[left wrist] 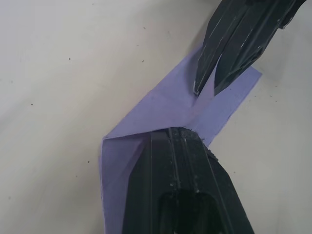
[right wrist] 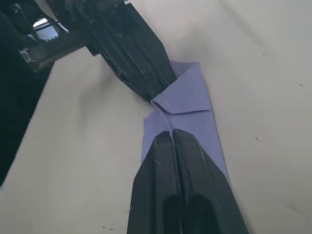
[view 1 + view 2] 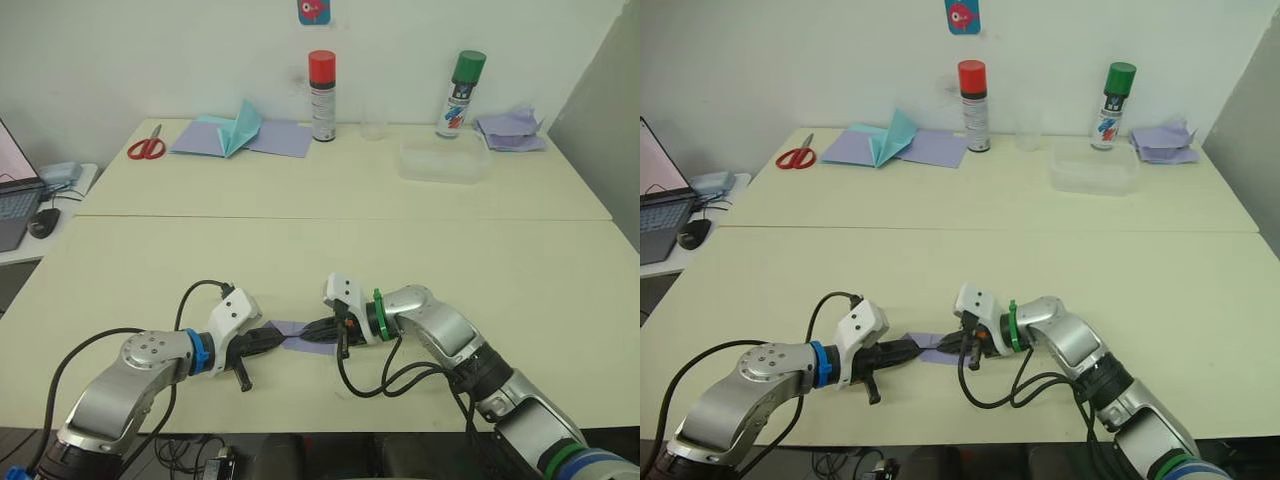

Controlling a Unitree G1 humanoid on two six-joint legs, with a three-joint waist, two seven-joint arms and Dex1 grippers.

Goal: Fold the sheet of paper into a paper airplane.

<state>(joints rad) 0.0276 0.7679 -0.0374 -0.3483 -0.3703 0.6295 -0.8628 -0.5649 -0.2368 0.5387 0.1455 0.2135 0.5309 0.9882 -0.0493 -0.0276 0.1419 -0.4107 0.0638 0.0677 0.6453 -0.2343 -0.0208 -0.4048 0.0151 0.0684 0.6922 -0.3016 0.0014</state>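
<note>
Far left on a side surface: grey laptop (image 3: 15, 205) and dark mouse (image 3: 43, 222). On the pale cream desk (image 3: 330, 235), along the back from left: red-handled scissors (image 3: 147, 147), flat lavender sheets with a folded teal paper shape (image 3: 236, 128), red-capped spray can (image 3: 322, 96), clear plastic tray (image 3: 443, 160), green-capped spray can (image 3: 460, 94), crumpled lavender paper heap (image 3: 510, 130).

Near the front edge, left end effector (image 3: 275, 338) with black fingers pressed together, tips down on the left end of the thin pale lavender sheet of paper (image 1: 165, 105). Sheet flat on the desk between both end effectors, one corner folded over into a triangle. Right end effector (image 3: 310, 329) likewise narrowed to closed, tips on the sheet's right part, just beside the left tips.
</note>
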